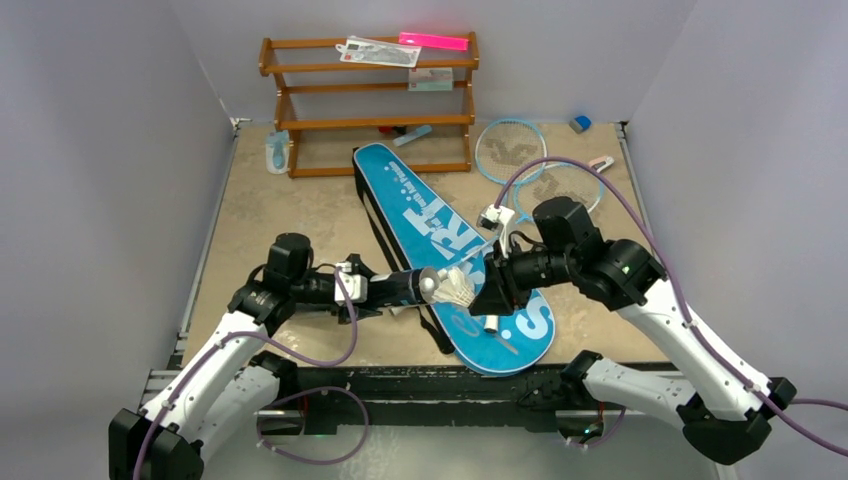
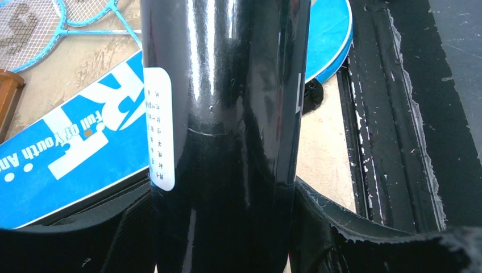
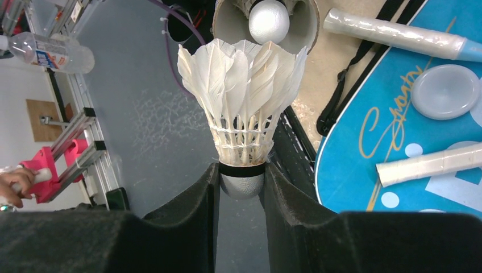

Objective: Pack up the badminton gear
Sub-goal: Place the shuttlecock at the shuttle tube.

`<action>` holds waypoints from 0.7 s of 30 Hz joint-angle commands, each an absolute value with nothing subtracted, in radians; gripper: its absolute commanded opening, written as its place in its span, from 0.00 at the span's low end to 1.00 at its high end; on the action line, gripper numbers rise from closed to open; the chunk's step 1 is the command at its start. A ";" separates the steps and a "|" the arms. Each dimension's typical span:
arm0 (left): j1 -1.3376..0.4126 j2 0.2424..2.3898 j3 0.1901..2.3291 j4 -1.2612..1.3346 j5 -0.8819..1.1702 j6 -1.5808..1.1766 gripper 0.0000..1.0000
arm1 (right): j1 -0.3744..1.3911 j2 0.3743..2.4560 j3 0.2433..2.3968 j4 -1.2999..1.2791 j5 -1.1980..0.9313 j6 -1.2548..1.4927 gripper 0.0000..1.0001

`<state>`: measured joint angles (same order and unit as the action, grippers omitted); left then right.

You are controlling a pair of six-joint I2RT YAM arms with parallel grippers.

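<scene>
From above, the left gripper (image 1: 385,288) clasps the black tube (image 1: 408,287) level, its mouth facing right. The right gripper (image 1: 483,287) pinches a shuttlecock (image 1: 460,290) just at that mouth, over the blue bag (image 1: 420,215) lying on the table (image 1: 260,210). Two rackets (image 1: 510,150) lie at the far right (heads side by side).

Left wrist: the tube fills the view, clamped on both sides.

Right wrist: the pads (image 3: 187,210) squeeze the shuttlecock's cork, its feathers pointing at the tube, where a second shuttlecock (image 3: 268,20) sits inside.
</scene>
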<state>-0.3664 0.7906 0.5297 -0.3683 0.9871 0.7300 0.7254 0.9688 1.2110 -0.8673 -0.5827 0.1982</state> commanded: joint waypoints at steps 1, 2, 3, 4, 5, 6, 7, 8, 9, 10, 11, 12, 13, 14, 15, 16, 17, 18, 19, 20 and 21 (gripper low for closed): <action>-0.360 0.791 0.546 -0.352 1.074 0.762 0.04 | 0.724 0.982 1.199 -0.842 -0.638 0.192 0.20; -0.360 0.792 0.546 -0.352 1.075 0.762 0.04 | 0.724 0.985 1.196 -0.841 -0.644 0.193 0.19; -0.360 0.792 0.546 -0.352 1.076 0.764 0.04 | 0.724 0.988 1.192 -0.840 -0.649 0.193 0.19; -0.360 0.791 0.546 -0.352 1.077 0.764 0.04 | 0.725 0.993 1.189 -0.837 -0.655 0.193 0.19; -0.360 0.791 0.546 -0.352 1.080 0.764 0.04 | 0.724 0.997 1.185 -0.836 -0.661 0.193 0.19; -0.360 0.792 0.547 -0.353 1.082 0.764 0.04 | 0.725 1.000 1.182 -0.835 -0.665 0.193 0.19; -0.360 0.792 0.546 -0.352 1.086 0.764 0.04 | 0.724 1.003 1.179 -0.835 -0.667 0.192 0.19; -0.360 0.793 0.545 -0.354 1.092 0.766 0.04 | 0.724 1.006 1.176 -0.832 -0.670 0.193 0.19; -0.360 0.793 0.546 -0.354 1.096 0.767 0.04 | 0.724 1.010 1.174 -0.831 -0.675 0.193 0.19; -0.360 0.794 0.546 -0.355 1.100 0.768 0.04 | 0.724 1.013 1.170 -0.831 -0.680 0.193 0.19; -0.360 0.795 0.547 -0.357 1.101 0.770 0.04 | 0.724 1.015 1.167 -0.829 -0.685 0.194 0.19; -0.360 0.794 0.547 -0.358 1.103 0.772 0.04 | 0.724 1.018 1.165 -0.828 -0.690 0.194 0.19; -0.360 0.794 0.547 -0.360 1.104 0.775 0.04 | 0.724 1.021 1.164 -0.828 -0.693 0.196 0.19; -0.360 0.795 0.546 -0.361 1.106 0.777 0.04 | 0.724 1.025 1.163 -0.828 -0.698 0.197 0.19; -0.360 0.795 0.547 -0.366 1.107 0.785 0.03 | 0.724 1.029 1.162 -0.829 -0.703 0.198 0.19; -0.362 0.796 0.549 -0.374 1.106 0.793 0.02 | 0.725 1.034 1.163 -0.830 -0.710 0.198 0.19; -0.362 0.797 0.551 -0.377 1.105 0.798 0.02 | 0.725 1.039 1.164 -0.832 -0.715 0.199 0.19; -0.362 0.798 0.551 -0.378 1.102 0.800 0.01 | 0.724 1.043 1.165 -0.835 -0.721 0.199 0.19; -0.362 0.798 0.551 -0.381 1.096 0.800 0.01 | 0.724 1.048 1.166 -0.837 -0.726 0.198 0.19; -0.362 0.799 0.552 -0.383 1.091 0.802 0.01 | 0.724 1.052 1.167 -0.839 -0.730 0.198 0.19; -0.363 0.800 0.552 -0.384 1.087 0.803 0.01 | 0.724 1.056 1.168 -0.845 -0.739 0.199 0.19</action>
<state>-0.3668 0.7929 0.5301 -0.3843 1.0267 0.7639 0.7254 1.0431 1.1664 -0.8474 -0.6792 0.1989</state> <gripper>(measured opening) 0.645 0.325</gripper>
